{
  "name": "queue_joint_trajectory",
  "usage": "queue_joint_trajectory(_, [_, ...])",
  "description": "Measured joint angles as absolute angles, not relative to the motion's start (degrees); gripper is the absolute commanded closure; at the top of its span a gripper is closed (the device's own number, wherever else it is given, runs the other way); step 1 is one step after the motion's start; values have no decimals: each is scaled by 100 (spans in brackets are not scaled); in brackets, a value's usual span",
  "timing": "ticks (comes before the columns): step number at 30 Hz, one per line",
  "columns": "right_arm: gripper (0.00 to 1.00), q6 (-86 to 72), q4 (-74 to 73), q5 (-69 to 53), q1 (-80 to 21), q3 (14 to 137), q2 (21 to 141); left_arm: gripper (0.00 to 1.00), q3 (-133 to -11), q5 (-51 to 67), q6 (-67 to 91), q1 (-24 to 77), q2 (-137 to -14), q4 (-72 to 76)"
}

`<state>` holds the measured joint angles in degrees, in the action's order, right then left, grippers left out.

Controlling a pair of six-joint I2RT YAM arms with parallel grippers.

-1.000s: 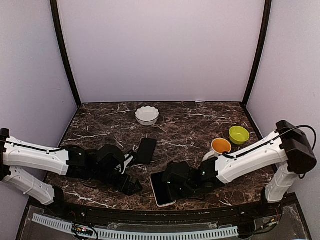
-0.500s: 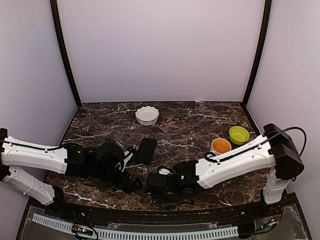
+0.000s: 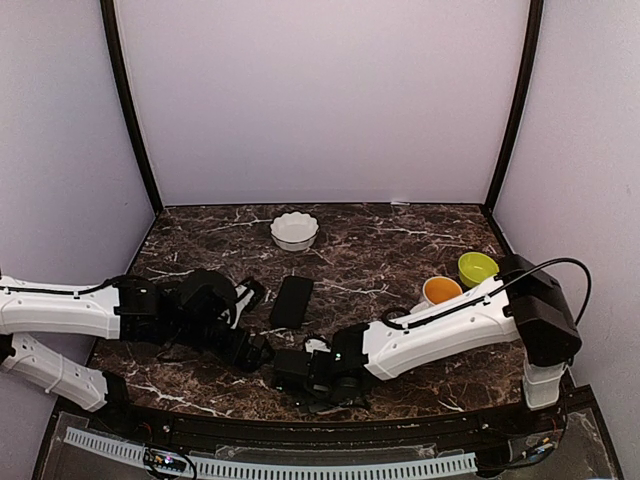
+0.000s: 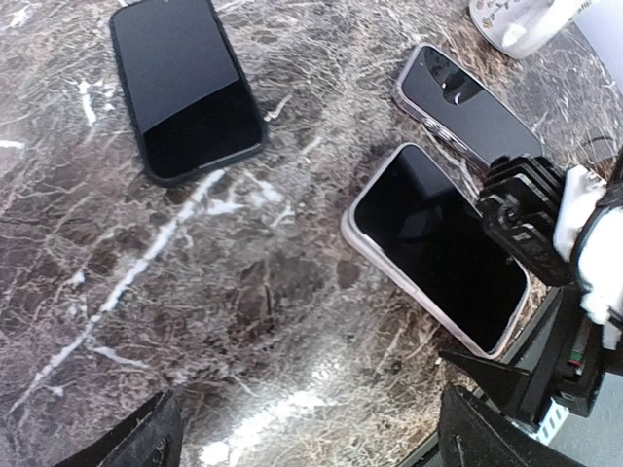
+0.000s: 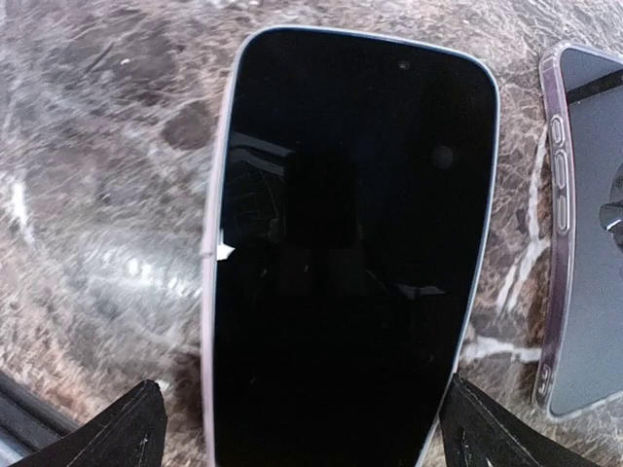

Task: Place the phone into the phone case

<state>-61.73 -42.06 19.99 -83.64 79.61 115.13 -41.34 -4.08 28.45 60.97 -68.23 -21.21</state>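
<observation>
The phone (image 5: 341, 263), black-screened with a pale rim, lies flat on the marble near the front edge. It also shows in the left wrist view (image 4: 438, 248). My right gripper (image 5: 311, 428) is open, one finger on each side of the phone's near end. In the top view the right gripper (image 3: 297, 372) covers the phone. A second phone lies just right of the phone, and the left wrist view shows this second phone beyond it. My left gripper (image 4: 311, 438) is open over bare marble, left of the phone (image 3: 252, 352).
A black slab, a phone or a case (image 3: 291, 300), lies mid-table (image 4: 185, 88). A white scalloped bowl (image 3: 294, 230) sits at the back. An orange-lined cup (image 3: 441, 292) and a green bowl (image 3: 478, 268) stand at the right. The table's front edge runs just in front of both grippers.
My right gripper has opened wide and its arm has slid left along the front edge. The left gripper drew back a little to the left.
</observation>
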Motion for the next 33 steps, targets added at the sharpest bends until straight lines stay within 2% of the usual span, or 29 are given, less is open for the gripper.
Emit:
queue_joint_trajectory(3, [7, -6193, -4209, 2023, -8361, 7968, 11638, 6, -4134, -427, 2808, 6051, -6768, -2174])
queue_joint_trajectory(5, [14, -6200, -4224, 2047, -8368, 7981, 11642, 6, -4134, -429, 2801, 6051, -6757, -2204])
queue_joint_trajectory(11, [55, -6228, -4226, 2099, -8368, 7948, 11605, 6, -4134, -434, 2777, 6051, -6755, -2263])
queue_joint_trajectory(16, [75, -6198, -4167, 2259, -8416, 7902, 11559, 3, -4134, -388, 2792, 6029, -6753, -2206])
queue_joint_trajectory(21, [82, -5996, -3959, 2989, -8705, 7782, 11271, 1, -4121, -169, 3050, 6020, -6565, -1741])
queue_joint_trajectory(28, [87, -5463, -3245, 4576, -9336, 7881, 10311, 1, -3776, 379, 3468, 6020, -5468, 93])
queue_joint_trajectory(30, [87, -5354, -3114, 4932, -9445, 8005, 10259, 3, -3824, 344, 3479, 6020, -5339, 255])
queue_joint_trajectory(33, [87, -5201, -2982, 5299, -9539, 8121, 10261, 11, -3935, 242, 3472, 6020, -5295, 342])
